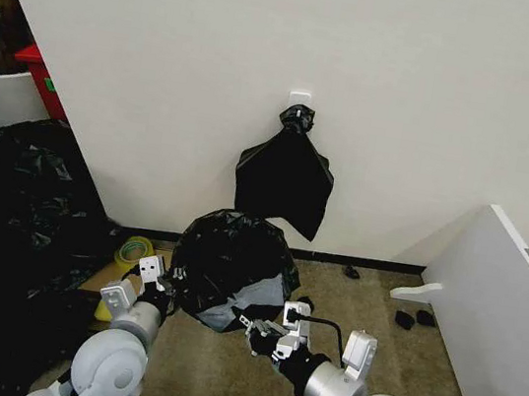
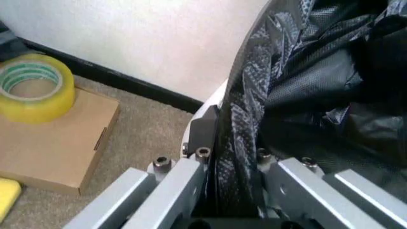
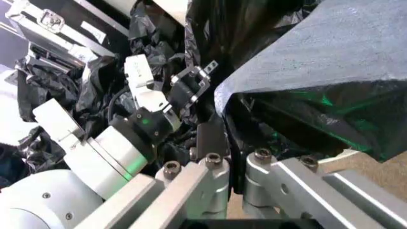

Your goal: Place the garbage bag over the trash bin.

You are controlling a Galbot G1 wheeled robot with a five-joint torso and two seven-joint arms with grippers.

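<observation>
The glossy black garbage bag (image 1: 229,257) is draped over the trash bin on the floor by the wall, its mouth spread wide. The bin is almost wholly covered; a strip of its white rim (image 2: 208,106) shows beside the film. My left gripper (image 1: 163,292) is at the bin's left side, shut on a fold of the garbage bag (image 2: 299,71) at the rim, as the left gripper (image 2: 232,143) shows close up. At the front right of the bin, my right gripper (image 1: 253,328) is shut on the bag's edge (image 3: 305,62); the right gripper (image 3: 232,145) pinches black film.
A knotted black bag bundle (image 1: 285,176) hangs from a wall hook above the bin. A yellow tape roll (image 2: 35,88) lies on a cardboard box (image 2: 54,143) to the left. Black plastic sheeting (image 1: 2,219) is heaped at far left. A white board (image 1: 500,323) leans at right.
</observation>
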